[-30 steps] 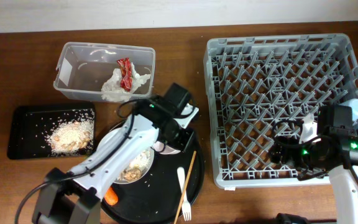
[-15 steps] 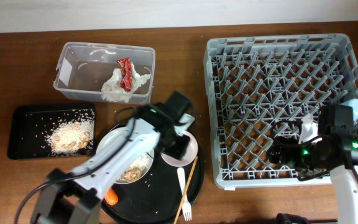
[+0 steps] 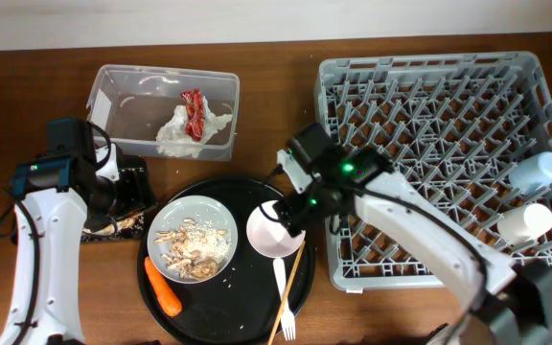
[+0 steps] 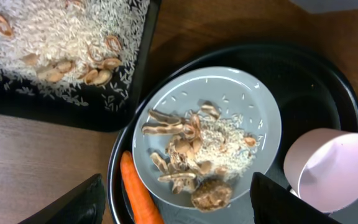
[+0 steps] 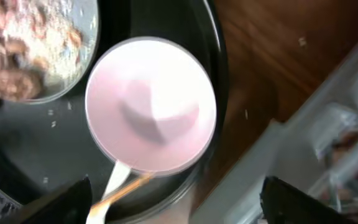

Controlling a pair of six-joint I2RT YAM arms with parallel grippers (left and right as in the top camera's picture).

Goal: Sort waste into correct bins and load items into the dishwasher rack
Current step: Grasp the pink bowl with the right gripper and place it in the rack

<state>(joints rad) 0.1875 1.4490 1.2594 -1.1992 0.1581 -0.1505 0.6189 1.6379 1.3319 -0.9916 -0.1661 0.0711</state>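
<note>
— Pose of the right arm?
— Stretched leftward past the near left corner of the dishwasher rack [image 3: 429, 61], with the right gripper [image 3: 300, 204] hanging directly above the pinkish-white bowl [image 3: 274, 233]. Jaws spread wide, gripping nothing.
— And the left?
— Bent over the shallow black tray [image 4: 73, 115], hiding most of it from overhead. Left gripper [image 4: 176, 190] likewise released and empty, beside the white plate [image 3: 195, 209].
— Surroundings?
— Bowl, plate, carrot [image 3: 162, 299], white fork [image 3: 282, 287] and a thin wooden stick [image 3: 293, 273], all on the round black tray [image 3: 228, 321]. Carrot just beside the plate's near left rim. Food scraps [image 3: 192, 251] on the plate, more with rice in the shallow tray. Napkin [image 3: 178, 134] and red wrapper [image 3: 195, 110] inside the clear tub [image 3: 113, 105], far left. Light blue cup [image 3: 537, 172] and white cup [image 3: 525, 222] at the rack's right edge.
</note>
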